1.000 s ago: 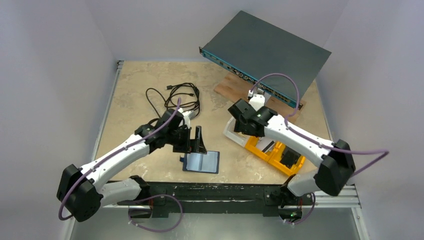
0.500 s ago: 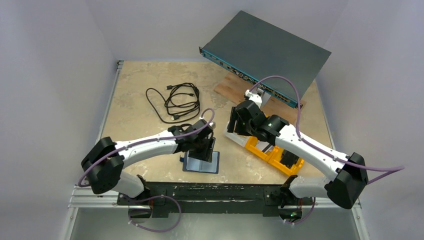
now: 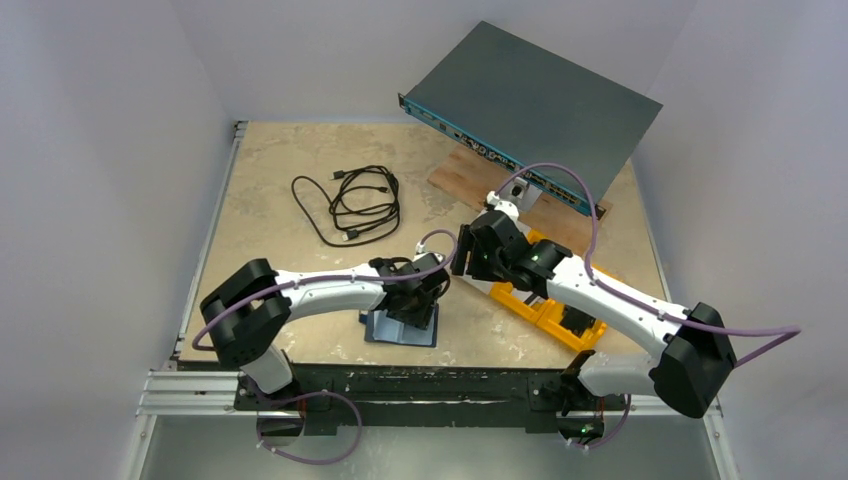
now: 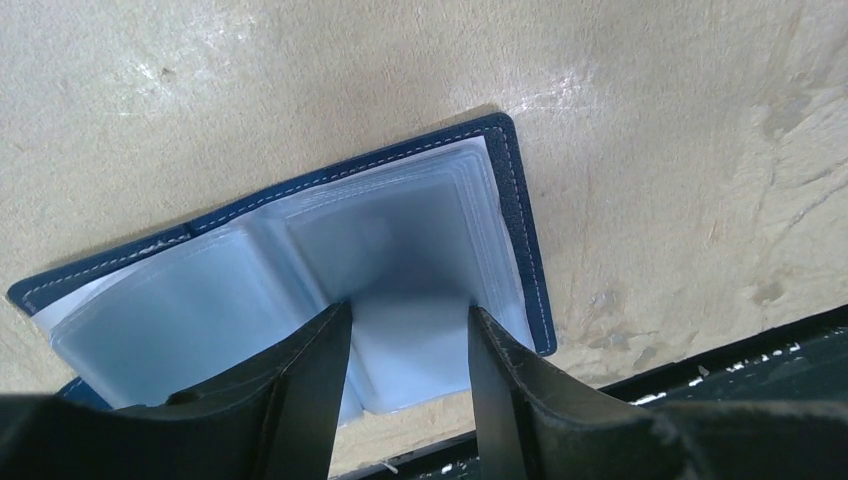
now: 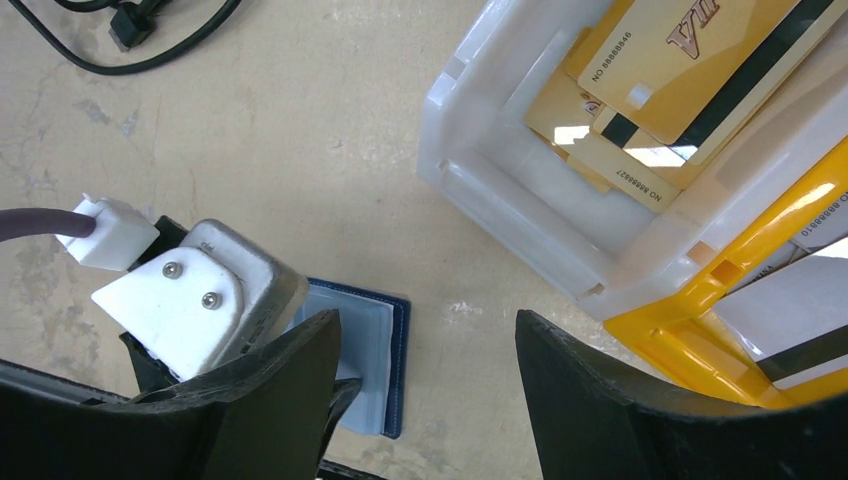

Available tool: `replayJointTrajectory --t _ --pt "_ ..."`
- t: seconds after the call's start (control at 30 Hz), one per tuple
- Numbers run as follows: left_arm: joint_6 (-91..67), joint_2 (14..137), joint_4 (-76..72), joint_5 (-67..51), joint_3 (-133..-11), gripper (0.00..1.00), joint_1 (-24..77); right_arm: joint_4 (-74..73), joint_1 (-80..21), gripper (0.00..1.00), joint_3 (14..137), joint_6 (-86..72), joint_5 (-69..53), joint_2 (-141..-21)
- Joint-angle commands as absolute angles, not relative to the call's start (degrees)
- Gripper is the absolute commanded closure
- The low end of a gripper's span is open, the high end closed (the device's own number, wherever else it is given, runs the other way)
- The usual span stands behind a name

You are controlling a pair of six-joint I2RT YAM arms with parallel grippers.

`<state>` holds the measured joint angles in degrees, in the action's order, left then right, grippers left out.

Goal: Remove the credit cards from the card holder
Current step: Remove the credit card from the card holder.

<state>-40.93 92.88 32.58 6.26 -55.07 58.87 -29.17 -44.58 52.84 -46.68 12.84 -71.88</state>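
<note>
The card holder point(image 3: 385, 328) lies open and flat at the near edge of the tabletop, about midway along it, with its clear sleeves facing up. Several gold credit cards point(image 5: 640, 90) already sit in the white bin point(image 5: 480, 170) beside the yellow bin point(image 5: 720, 340), so part of the job looks done. The sleeves look pale and possibly empty, though I cannot tell whether a card remains. The left gripper point(image 4: 405, 360) is down on the holder, its fingers half drawn in astride the near edge of the sleeves; whether they pinch anything is unclear. The right gripper point(image 5: 425, 330) hangs spread and empty between the holder and the white bin. A second ago the left gripper stood above the holder with its fingers wide apart — it has since dropped and narrowed — while the right arm edged toward the holder, which has not moved.
</note>
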Motion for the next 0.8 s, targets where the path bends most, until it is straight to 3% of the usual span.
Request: replayJointTrajectory --t 0.0,0.1,0.3,0.53,0.63,0.77 --pt "-41.5 95.4 31.5 9.3 -56.0 0.55 60.4 -26.7 -44.7 0.36 51.6 -47.9 12.4 -70.4" --pt "-42.5 97.5 32.4 11.2 -55.9 0.58 61.0 -26.6 -44.7 0.36 50.8 -48.4 12.6 -70.2" --pt "-44.3 101.0 33.6 13.6 -55.8 0.81 60.9 -26.5 -44.7 0.36 49.9 -49.0 12.4 -70.0" --pt "-46.2 96.8 27.0 5.2 -52.4 1.00 56.6 -23.5 -45.2 0.41 48.0 -48.8 8.7 -70.2" --pt "-46.8 93.1 23.5 0.6 -50.2 1.00 53.5 -20.9 -46.9 0.45 47.6 -48.7 6.7 -71.0" --pt "-47.4 88.4 19.8 -5.6 -47.9 1.00 50.0 -17.5 -50.0 0.60 47.6 -49.7 4.3 -73.4"
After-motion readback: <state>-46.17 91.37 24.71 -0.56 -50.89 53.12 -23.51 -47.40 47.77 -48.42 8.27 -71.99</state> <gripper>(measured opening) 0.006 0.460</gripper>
